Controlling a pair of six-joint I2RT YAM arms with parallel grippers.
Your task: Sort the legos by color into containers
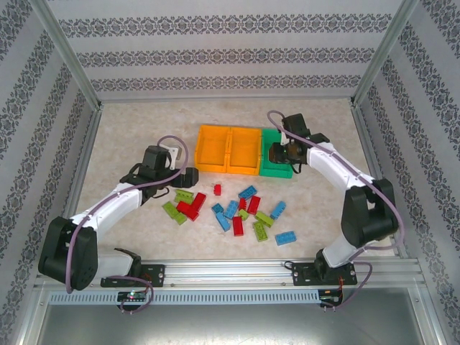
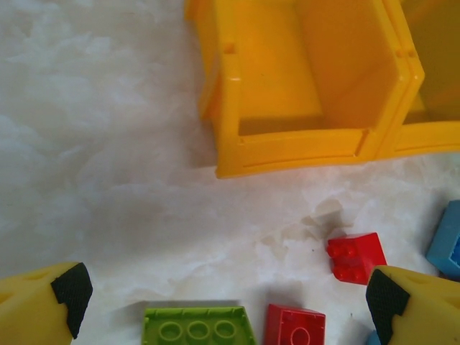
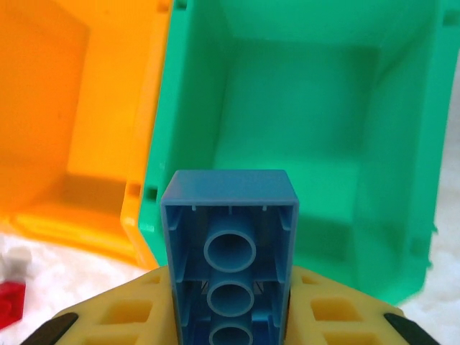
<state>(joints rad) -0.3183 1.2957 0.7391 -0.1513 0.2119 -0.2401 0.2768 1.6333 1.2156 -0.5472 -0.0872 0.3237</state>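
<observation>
Pale marbled tabletop [image 2: 108, 144]: we find the right gripper [image 3: 230, 332] clamping a blue plastic brick [image 3: 230, 230], lower end cropped, green plastic bin [image 3: 402, 144] beyond the fingers; left gripper [image 2: 224, 298] spread wide.

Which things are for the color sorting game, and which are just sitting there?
For the job: loose legos, blue lego in the right gripper, orange bins, green bin.
Just there: patterned walls, metal rail.
</observation>
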